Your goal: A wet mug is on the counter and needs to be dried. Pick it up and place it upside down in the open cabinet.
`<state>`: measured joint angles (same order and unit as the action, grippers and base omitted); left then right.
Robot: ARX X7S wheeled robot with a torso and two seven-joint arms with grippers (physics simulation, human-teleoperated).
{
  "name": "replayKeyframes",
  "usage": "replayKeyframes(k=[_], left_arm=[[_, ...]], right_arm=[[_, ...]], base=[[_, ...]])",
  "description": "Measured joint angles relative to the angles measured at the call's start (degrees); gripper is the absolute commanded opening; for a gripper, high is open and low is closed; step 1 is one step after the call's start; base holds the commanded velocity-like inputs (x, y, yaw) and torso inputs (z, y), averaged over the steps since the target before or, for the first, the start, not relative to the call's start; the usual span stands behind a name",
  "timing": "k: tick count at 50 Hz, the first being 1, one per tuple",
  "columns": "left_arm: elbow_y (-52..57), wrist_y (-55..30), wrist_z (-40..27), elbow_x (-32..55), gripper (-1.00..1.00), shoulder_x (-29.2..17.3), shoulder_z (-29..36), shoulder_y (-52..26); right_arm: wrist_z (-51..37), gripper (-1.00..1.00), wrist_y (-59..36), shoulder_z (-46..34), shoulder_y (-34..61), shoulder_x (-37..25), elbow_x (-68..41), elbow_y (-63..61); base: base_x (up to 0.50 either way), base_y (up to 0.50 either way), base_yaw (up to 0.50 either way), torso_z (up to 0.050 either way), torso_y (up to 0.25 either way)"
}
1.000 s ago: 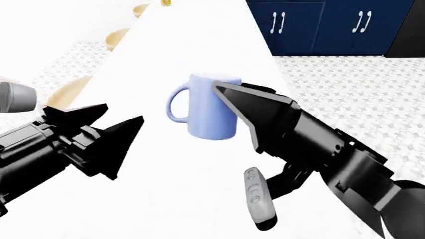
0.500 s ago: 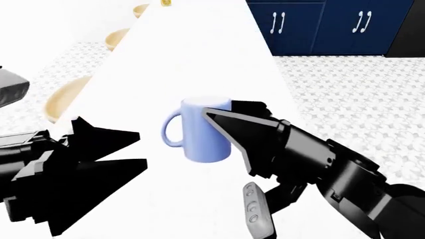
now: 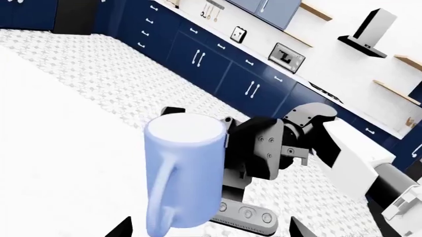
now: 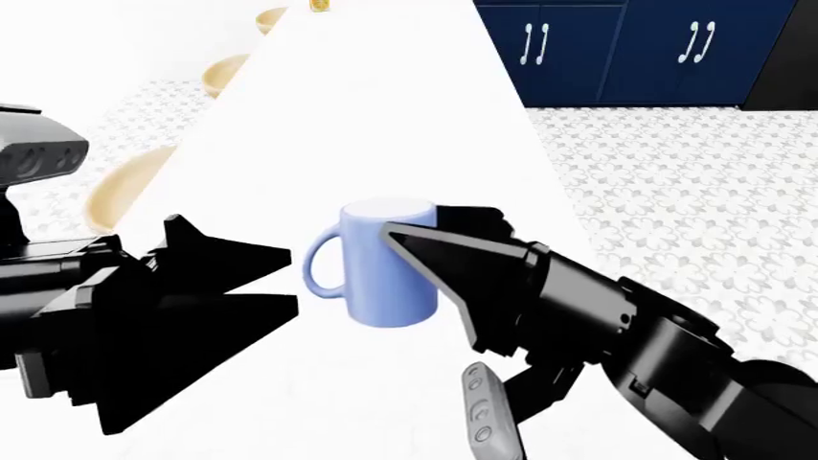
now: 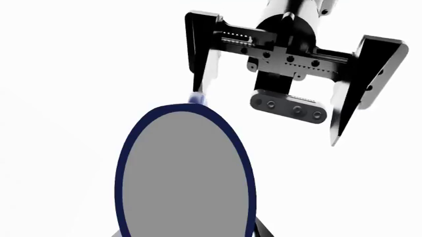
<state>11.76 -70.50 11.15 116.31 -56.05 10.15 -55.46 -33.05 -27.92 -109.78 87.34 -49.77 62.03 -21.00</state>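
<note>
Above the white worktop [image 4: 383, 105], the periwinkle-blue mug [image 4: 387, 261] is held upside down by the right gripper between 2 black robot arms, its rim down and its loop handle [image 4: 322, 268] turned toward the left arm.

Left of the mug, the left gripper [image 4: 275, 280] points its 2 wedge-shaped fingers at the handle side, the fingers spread apart with a gap between their tips and nothing between them; the right wrist view shows this gripper [image 5: 269, 113] head-on, its 2 fingers wide apart. Farther left of the mug, 3 tan stool seats [image 4: 122, 182] line the worktop's left edge.

Right of the mug, the right gripper [image 4: 412, 230] reaches along the mug's side, 1 broad finger [image 4: 447, 264] lying across the front of the mug's right flank. The left wrist view shows the right gripper [image 3: 221, 148] pressed close against the far side of the mug [image 3: 181, 175]; its fingers are clamped on the mug. A grey bar with small round marks [image 4: 486, 412] hangs under the right arm, below and to the right of the mug.

Beyond the mug, far right, navy doors with white handles [image 4: 614, 48] stand above the patterned floor [image 4: 677, 192].
</note>
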Motion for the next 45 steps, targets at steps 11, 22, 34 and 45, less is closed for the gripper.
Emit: replayKeyframes(k=[11,22,34,45], left_arm=[[-1.0,-0.5,1.2,-1.9,1.0,1.4,1.5,-0.6],[-2.2,-0.8,3.0,-5.2,1.0,2.9,2.7,-0.5],[-2.5,-0.6,4.7,-6.9,1.0,4.0,3.3,0.1],[-3.2,-0.6,6.1,-8.5,1.0,5.1,4.1,0.1]], right_arm=[[0.0,-1.0,0.0,0.1,-0.5,0.3,0.0,-0.3],[0.1,-1.0,-0.1,0.1,-1.1,0.8,0.5,-0.7],[0.2,-1.0,0.0,0.3,-1.5,1.2,0.9,-1.0],[0.1,-1.0,0.1,0.5,-1.7,1.4,0.9,-1.2]], base=[[0.0,0.0,0.0,0.0,0.0],[0.0,0.0,0.0,0.0,0.0],[0.0,0.0,0.0,0.0,0.001],[0.0,0.0,0.0,0.0,0.0]])
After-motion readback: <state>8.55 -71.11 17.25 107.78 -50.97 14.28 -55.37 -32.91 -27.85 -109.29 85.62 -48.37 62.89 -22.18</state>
